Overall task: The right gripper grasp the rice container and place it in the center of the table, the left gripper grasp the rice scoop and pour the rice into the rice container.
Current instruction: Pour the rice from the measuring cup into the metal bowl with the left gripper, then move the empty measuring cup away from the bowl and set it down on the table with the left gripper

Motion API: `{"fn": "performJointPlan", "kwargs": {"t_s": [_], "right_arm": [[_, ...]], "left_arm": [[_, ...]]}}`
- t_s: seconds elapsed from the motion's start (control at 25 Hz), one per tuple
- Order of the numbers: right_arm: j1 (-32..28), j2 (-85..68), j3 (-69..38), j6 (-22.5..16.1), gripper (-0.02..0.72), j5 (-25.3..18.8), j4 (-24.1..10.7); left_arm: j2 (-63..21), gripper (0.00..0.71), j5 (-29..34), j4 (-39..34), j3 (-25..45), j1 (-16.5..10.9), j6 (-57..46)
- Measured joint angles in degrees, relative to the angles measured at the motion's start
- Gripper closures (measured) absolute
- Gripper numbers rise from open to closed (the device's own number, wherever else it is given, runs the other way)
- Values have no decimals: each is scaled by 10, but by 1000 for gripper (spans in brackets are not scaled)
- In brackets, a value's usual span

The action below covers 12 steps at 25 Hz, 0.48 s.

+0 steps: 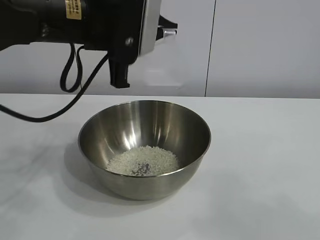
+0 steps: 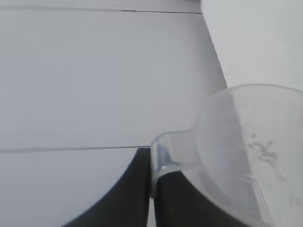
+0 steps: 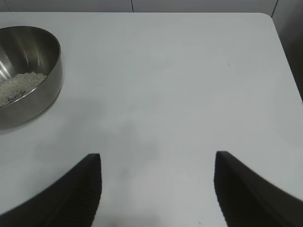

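The rice container (image 1: 144, 148), a wide shiny steel bowl, stands on the white table (image 1: 270, 150) with a pale heap of rice (image 1: 143, 161) in its bottom. Above and behind its far rim hangs my left gripper (image 1: 120, 75). In the left wrist view the left gripper (image 2: 151, 156) is shut on the little handle of the clear rice scoop (image 2: 246, 142), which looks almost empty, with a few grains clinging inside. My right gripper (image 3: 157, 163) is open over bare table, well to the side of the rice container (image 3: 28, 71), with nothing between its fingers.
A black cable (image 1: 70, 95) loops down from the left arm. A pale wall with panel seams stands behind the table. The table's far corner (image 3: 265, 19) shows in the right wrist view.
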<state>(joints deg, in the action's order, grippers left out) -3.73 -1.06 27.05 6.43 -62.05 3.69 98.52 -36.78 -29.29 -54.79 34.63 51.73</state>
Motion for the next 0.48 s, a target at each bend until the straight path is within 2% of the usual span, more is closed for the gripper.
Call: {"fn": "performJointPlan", "kwargs": {"t_s": [0.12,0.24,0.36,0.48], "right_arm": [[0,0,0,0,240,0,0],[0,0,0,0,240,0,0],[0,0,0,0,240,-1,0],[0,0,0,0,240,-1,0]], "left_arm": [[0,704,-25,72,0,0,-178],[0,704,-44,137,0,0,-294],[0,704,-70,204,1,0,-344],[-1,704,-152,273,37,-2,-357]]}}
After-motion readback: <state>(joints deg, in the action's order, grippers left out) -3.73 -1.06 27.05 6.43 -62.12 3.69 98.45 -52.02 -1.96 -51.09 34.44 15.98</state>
